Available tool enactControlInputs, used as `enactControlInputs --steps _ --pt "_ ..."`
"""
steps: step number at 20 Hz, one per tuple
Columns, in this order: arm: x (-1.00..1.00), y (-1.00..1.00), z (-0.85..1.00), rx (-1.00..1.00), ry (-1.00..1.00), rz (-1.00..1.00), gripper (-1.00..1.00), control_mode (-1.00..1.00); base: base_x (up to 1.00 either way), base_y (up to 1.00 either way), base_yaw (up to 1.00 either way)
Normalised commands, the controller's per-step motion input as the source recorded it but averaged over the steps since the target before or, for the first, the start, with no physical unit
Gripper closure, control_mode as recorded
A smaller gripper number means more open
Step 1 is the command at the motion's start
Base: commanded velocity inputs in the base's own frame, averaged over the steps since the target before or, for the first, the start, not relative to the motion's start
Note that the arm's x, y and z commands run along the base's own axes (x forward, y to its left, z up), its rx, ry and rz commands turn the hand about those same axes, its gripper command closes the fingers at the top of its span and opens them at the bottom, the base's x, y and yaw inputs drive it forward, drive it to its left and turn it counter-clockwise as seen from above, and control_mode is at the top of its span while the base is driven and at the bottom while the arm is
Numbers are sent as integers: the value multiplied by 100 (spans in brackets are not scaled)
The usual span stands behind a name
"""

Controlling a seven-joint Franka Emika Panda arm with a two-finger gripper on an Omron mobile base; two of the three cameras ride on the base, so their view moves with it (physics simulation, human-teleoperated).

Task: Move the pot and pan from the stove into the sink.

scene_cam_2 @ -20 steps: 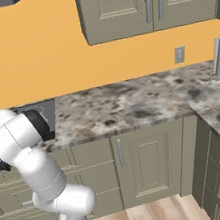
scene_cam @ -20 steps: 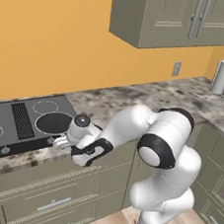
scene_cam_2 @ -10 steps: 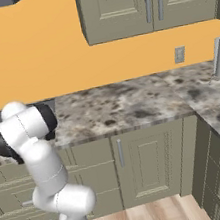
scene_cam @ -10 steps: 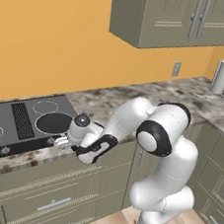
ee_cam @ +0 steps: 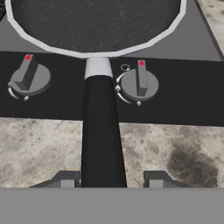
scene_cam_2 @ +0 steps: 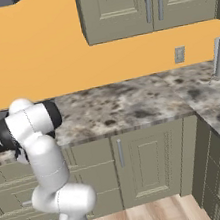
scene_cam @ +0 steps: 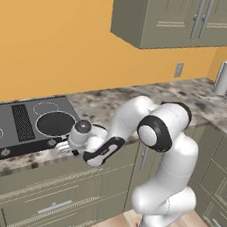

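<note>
Down on the stove (scene_cam: 18,124), the pan (scene_cam: 55,123) sat on the front right burner, shallow, round and black with a pale rim, its long dark handle (ee_cam: 100,131) reaching out over the knobs (ee_cam: 139,84) and the counter (scene_cam_2: 126,104) edge. In the hand view the gripper (ee_cam: 107,180) straddled that handle, one fingertip touching its left side, the other standing clear on the right: jaws partly open, no firm hold evident. That view also showed red marks on the knobs. Off by the wall, both base views took in a paper towel roll (scene_cam: 222,77). No writing could be read except some digits on a display at the top left of the left base view.
</note>
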Motion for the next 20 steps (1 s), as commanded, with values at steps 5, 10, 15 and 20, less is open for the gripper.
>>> enactControlInputs --steps 5,10,15,20 --pt "0 1 4 0 0 -1 100 -100 0 0 0" --pt "0 6 59 0 5 -6 100 -100 0 0 0" --pt "0 7 91 0 10 -7 100 -100 0 0 0" --pt "0 5 71 0 10 -7 100 -100 0 0 0"
